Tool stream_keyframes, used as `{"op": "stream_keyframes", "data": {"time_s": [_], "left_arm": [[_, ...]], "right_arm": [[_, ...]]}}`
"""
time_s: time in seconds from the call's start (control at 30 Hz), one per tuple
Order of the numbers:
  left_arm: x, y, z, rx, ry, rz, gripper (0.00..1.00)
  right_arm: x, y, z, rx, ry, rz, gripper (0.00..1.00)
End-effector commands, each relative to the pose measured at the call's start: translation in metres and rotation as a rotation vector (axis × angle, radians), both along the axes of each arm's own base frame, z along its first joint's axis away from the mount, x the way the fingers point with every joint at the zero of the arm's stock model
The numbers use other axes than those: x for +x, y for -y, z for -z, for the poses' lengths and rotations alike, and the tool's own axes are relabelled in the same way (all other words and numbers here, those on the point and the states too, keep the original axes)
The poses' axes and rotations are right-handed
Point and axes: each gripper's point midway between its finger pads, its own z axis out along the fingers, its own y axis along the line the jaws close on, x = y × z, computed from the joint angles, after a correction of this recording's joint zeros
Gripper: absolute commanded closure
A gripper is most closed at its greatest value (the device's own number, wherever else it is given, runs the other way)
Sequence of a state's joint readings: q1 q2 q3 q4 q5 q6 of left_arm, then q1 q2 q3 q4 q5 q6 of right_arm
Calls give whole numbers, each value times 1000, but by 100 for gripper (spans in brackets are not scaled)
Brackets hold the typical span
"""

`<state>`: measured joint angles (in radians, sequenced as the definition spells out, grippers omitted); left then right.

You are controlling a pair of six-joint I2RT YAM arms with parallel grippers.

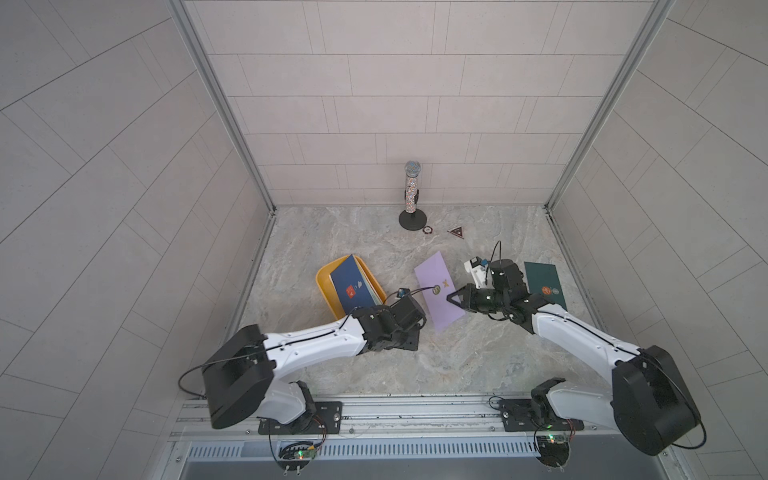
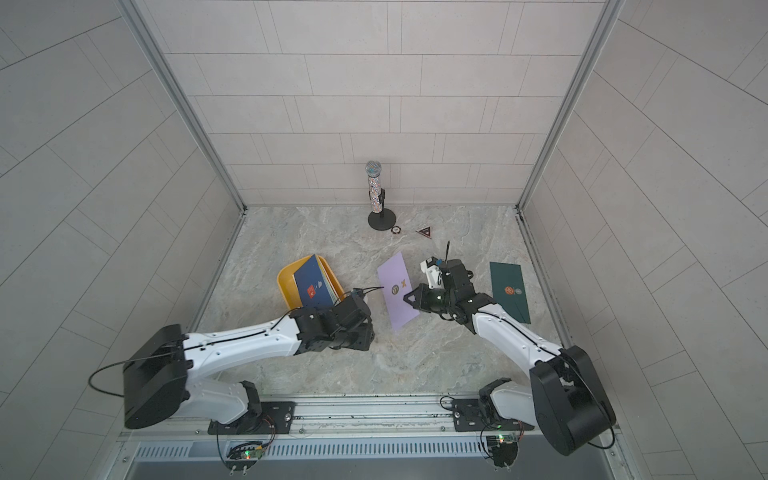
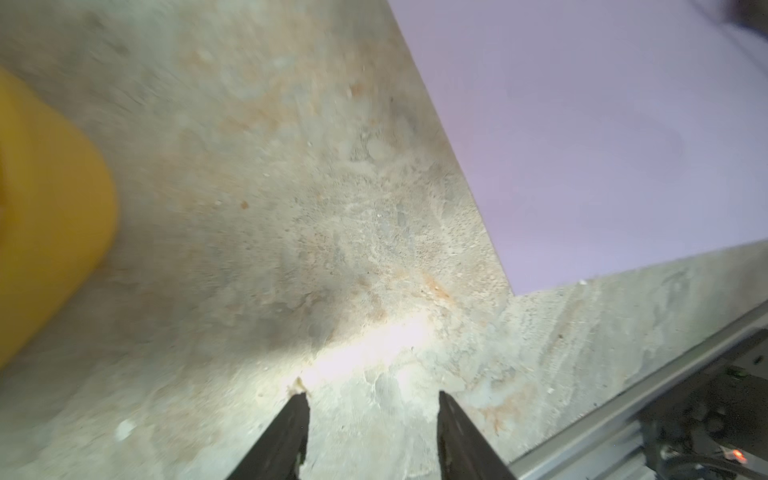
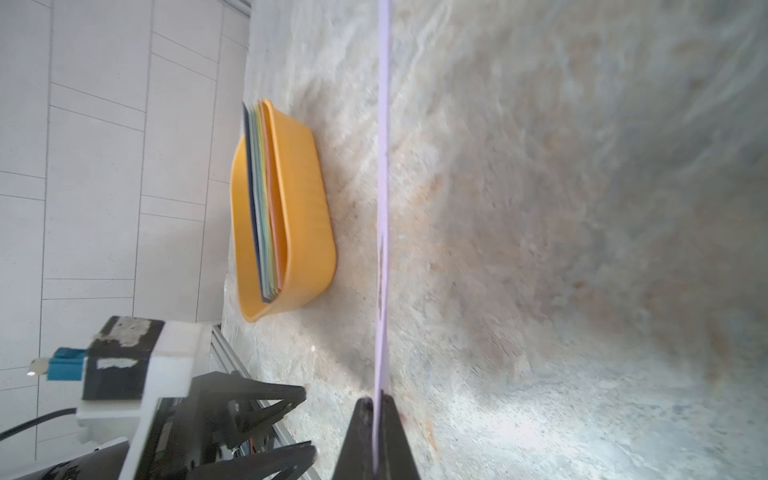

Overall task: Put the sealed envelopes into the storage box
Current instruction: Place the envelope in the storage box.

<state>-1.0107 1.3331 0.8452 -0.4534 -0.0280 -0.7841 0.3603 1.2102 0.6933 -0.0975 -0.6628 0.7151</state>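
Observation:
My right gripper [image 1: 451, 298] is shut on the long edge of a lilac envelope [image 1: 436, 286], which the right wrist view shows edge-on [image 4: 382, 208] between the closed fingers. The yellow storage box [image 1: 326, 272] stands to the left and holds a stack of several envelopes with a dark blue one [image 1: 353, 286] on top. A dark green envelope [image 1: 545, 284] lies flat at the right. My left gripper [image 3: 372, 401] is open over bare table between the box [image 3: 50, 208] and the lilac envelope's near corner [image 3: 602, 145].
A glittery microphone on a round black stand [image 1: 412, 195] is at the back. Beside it lie a small round chip [image 1: 427, 229] and a dark triangular piece [image 1: 457, 232]. A metal rail [image 1: 395, 409] runs along the front edge.

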Motion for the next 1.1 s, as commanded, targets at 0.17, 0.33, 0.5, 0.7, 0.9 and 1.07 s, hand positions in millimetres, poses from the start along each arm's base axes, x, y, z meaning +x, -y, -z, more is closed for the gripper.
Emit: {"op": "stream_keyframes", "data": {"time_s": [0.17, 0.33, 0.5, 0.7, 0.9, 1.07], "left_arm": [[24, -128, -68, 188, 162, -229, 35], [27, -196, -103, 235, 244, -396, 28], [22, -218, -119, 239, 302, -470, 26], [21, -221, -119, 243, 315, -481, 26], [21, -221, -117, 240, 315, -479, 26], [21, -220, -116, 235, 318, -479, 26]], "right_arm": [[5, -39, -52, -64, 68, -93, 100], [14, -93, -71, -48, 101, -164, 100], [26, -148, -74, -42, 113, -223, 100], [46, -191, -50, -61, 65, -236, 100], [67, -188, -34, -135, 71, -141, 100], [73, -184, -33, -121, 44, -85, 100]]}}
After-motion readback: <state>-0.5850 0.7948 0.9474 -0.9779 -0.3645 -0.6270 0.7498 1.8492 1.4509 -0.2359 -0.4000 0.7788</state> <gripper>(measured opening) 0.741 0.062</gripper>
